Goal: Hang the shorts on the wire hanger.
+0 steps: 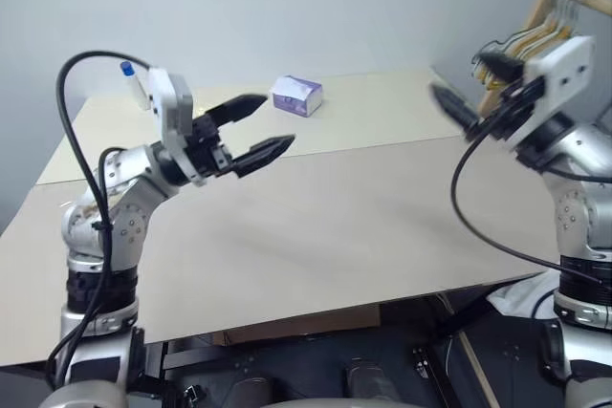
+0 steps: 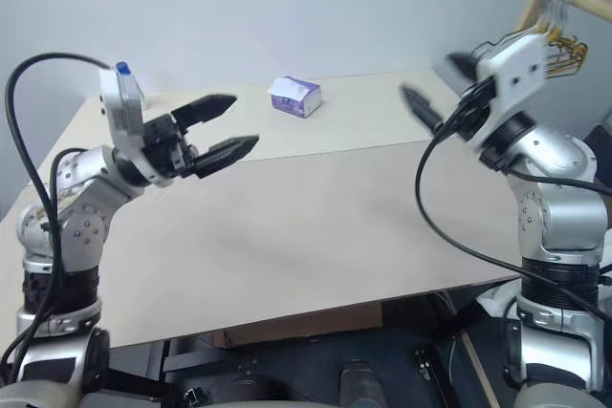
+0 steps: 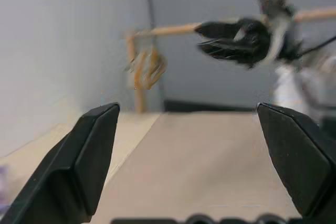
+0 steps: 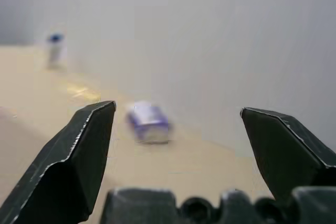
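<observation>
The shorts are out of view. My left gripper hovers open above the left part of the beige table, pointing right, with nothing between its fingers. My right gripper is raised over the table's right side, pointing left and motion-blurred. Its own wrist view shows the right gripper wide open and empty. In the left wrist view my left gripper also stands wide open, with the right gripper ahead of it.
A small purple-and-white tissue box lies at the table's back middle. A small bottle with a blue cap stands at the back left. A wooden rack with a bunch of yellowish and dark hangers stands behind the right arm.
</observation>
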Tool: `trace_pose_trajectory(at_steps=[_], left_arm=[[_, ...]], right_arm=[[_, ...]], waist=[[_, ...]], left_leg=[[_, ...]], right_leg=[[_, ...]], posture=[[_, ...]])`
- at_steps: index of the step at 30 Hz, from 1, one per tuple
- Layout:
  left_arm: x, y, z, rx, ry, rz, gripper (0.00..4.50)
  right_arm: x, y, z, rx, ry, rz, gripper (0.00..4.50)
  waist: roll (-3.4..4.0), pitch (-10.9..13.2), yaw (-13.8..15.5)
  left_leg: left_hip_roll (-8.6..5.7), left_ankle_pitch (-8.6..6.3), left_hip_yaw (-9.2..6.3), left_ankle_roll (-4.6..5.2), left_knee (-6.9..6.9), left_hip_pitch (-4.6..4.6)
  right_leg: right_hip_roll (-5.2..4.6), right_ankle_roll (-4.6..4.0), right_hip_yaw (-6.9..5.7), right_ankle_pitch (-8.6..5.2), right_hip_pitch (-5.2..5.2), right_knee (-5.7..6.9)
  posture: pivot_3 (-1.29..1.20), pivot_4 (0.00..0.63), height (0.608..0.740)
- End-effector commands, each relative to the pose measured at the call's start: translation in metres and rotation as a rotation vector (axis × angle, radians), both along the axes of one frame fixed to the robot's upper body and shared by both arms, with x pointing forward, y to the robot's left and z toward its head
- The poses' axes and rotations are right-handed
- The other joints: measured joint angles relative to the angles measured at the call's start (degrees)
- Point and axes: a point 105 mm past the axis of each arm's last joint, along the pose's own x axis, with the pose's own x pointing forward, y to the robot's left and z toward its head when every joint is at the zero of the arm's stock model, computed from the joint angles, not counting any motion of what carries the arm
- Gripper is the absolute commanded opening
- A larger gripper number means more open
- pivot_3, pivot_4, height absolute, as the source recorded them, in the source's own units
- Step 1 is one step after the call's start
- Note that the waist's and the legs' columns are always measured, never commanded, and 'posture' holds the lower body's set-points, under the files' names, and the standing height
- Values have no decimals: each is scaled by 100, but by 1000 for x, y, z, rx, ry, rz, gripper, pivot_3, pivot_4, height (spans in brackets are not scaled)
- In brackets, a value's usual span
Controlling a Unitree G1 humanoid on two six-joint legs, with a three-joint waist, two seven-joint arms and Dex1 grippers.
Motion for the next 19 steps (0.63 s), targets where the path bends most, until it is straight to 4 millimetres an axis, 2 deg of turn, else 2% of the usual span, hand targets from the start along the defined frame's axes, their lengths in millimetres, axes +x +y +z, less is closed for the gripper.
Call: trace_pose_trajectory(at_steps=[1, 3, 6, 11, 19], left_arm=[[-5, 10, -11, 86, -31, 38, 4500], [-13, 18, -31, 175, -2, 43, 4500], [-25, 26, -47, 244, 42, 24, 4500], [-42, 33, -59, 288, 84, 7, 4500], [-52, 30, -67, 283, 123, -14, 4500]], right_arm=[[-15, 25, -30, -156, 129, 231, 4464], [-18, 31, -54, -233, 207, 293, 4464], [-19, 37, -68, -273, 239, 335, 4464], [-26, 44, -77, -277, 273, 394, 4464], [-31, 45, -82, -295, 281, 411, 4464]], waist=[[-6, 2, 113], [-15, 5, 223], [-20, 9, 322], [-28, 14, 526], [-29, 15, 673]], left_leg=[[0, 0, 0, 0, 0, -1], [3, -3, 0, 3, 0, -4], [4, -3, 0, 3, 3, -24], [6, -3, 1, 2, 9, -46], [5, -2, 1, 1, 9, -47]], right_leg=[[-1, 0, -2, 0, 0, -1], [-3, -2, -9, -2, 0, -4], [-12, -4, -14, -2, -20, -1], [-17, -6, -22, -1, -47, 6], [-12, -11, -30, -1, -49, 8]], posture=[[92, 0, 740], [101, 0, 740], [115, 0, 740], [150, 6, 740], [144, 2, 740]])
